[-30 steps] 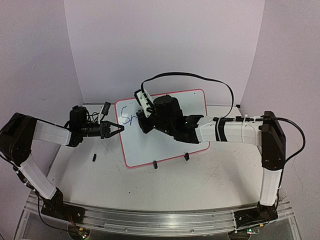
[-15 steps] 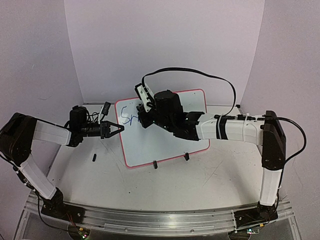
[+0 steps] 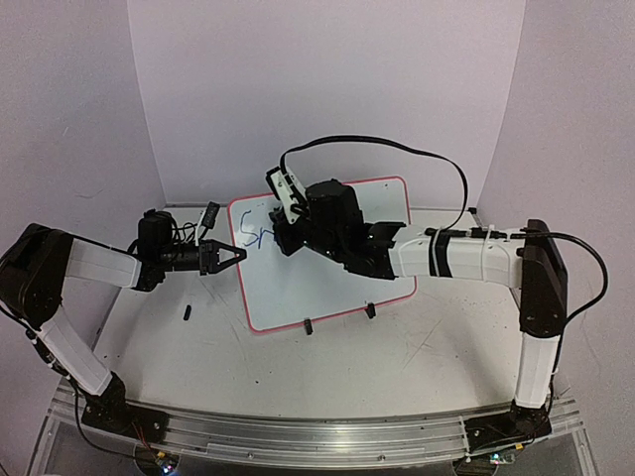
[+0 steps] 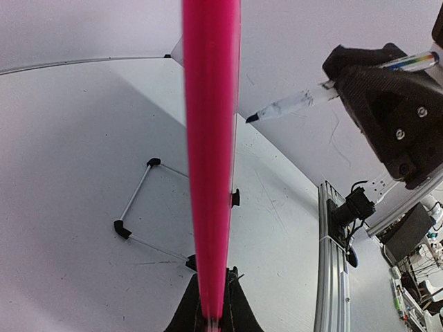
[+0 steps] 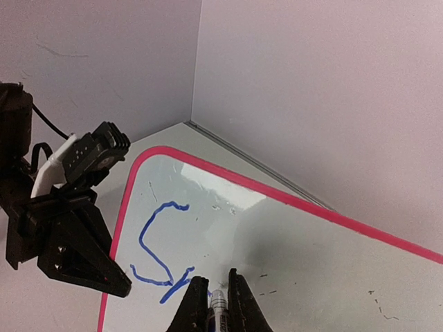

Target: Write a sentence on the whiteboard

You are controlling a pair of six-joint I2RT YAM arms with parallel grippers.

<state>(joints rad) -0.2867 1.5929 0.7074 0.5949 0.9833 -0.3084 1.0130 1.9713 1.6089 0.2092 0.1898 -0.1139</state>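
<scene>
- Whiteboard (image 3: pixel 298 288): stands upright on its lower long edge near the middle of the table (image 3: pixel 397 367), leaning back a little.
- Long axis: runs across the table from left to right, with the right end set farther from the arm bases than the left end.
- Facing: turns its glossy white face toward the near edge and the arms; shows a thin red-pink frame with rounded corners.
- Feet: rests on two small black clip feet (image 3: pixel 309 325) along the bottom edge.
- Blue writing (image 5: pixel 156 242): sits in the upper left corner of the face as a large S-like stroke with a short mark beside it.
- Marker (image 5: pixel 218 304): points its dark tip at the face just right of the blue strokes; from the left wrist view, comes very close to the board, contact impossible to tell.
- Right gripper (image 5: pixel 218 308): reaches in from the right in front of the board, jaws pinching the marker.
- Left gripper (image 3: pixel 238 254): comes in level from the left, jaws pressed onto the board's left frame edge, seen edge-on as a pink bar in the left wrist view.
- Small black piece (image 3: pixel 187 313): lies on the table left of the board, apart from it.
- Black cable (image 3: pixel 377 147): arcs above the board from the right wrist back to the right forearm.
</scene>
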